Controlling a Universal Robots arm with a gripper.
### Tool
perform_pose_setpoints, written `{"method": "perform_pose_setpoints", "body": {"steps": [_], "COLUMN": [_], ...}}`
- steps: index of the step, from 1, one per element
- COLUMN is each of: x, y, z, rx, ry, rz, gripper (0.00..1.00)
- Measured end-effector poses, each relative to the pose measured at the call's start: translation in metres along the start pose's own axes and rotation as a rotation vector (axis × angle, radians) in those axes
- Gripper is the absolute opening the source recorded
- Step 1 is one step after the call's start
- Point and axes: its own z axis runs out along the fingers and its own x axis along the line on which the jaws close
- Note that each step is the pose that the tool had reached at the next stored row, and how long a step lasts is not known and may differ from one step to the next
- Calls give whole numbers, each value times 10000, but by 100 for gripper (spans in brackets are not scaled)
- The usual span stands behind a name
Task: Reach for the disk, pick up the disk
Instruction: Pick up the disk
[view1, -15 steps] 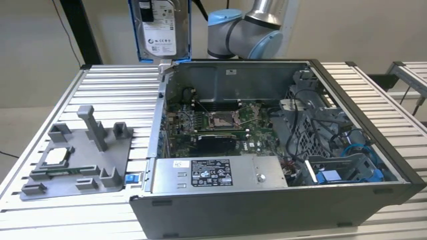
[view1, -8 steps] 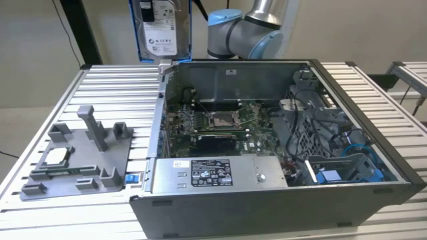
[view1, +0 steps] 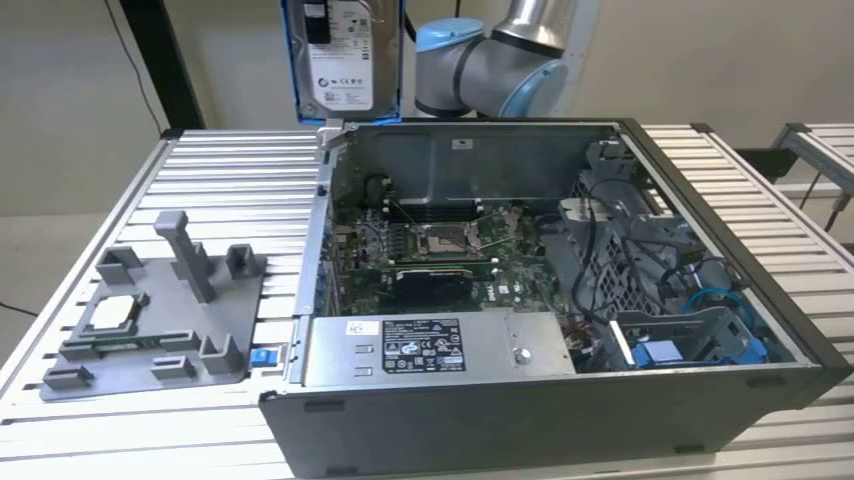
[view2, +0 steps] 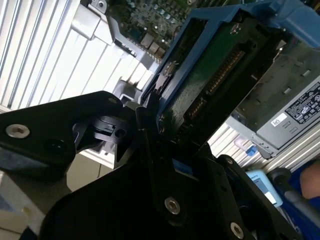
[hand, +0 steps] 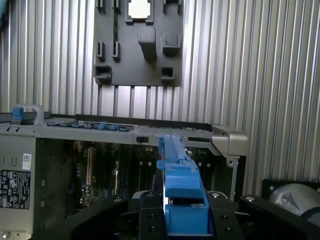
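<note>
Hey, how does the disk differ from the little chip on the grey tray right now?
The disk hangs upright in the air, clamped in the gripper; the chip lies flat in the grey tray. The disk is much bigger than the chip. The disk has blue rails and a printed label; the chip is plain and pale. Both are flat, four-cornered parts.

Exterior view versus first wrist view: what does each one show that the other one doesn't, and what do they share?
Exterior view: the disk held up in the air with its white label facing the camera, and the arm with its blue-capped joint beside it. First wrist view: the disk seen edge-on, its blue rail clamped in the gripper. Shared: the open computer case, the slatted table, and the grey tray with the small chip on it.
</note>
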Motion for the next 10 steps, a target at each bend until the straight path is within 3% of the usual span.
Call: {"method": "perform_pose_setpoints", "body": {"steps": [10], "x": [17], "y": [-408], "z": [-6], "rx": [-12], "ry": [0], "rz": [1], "gripper": [0]}}
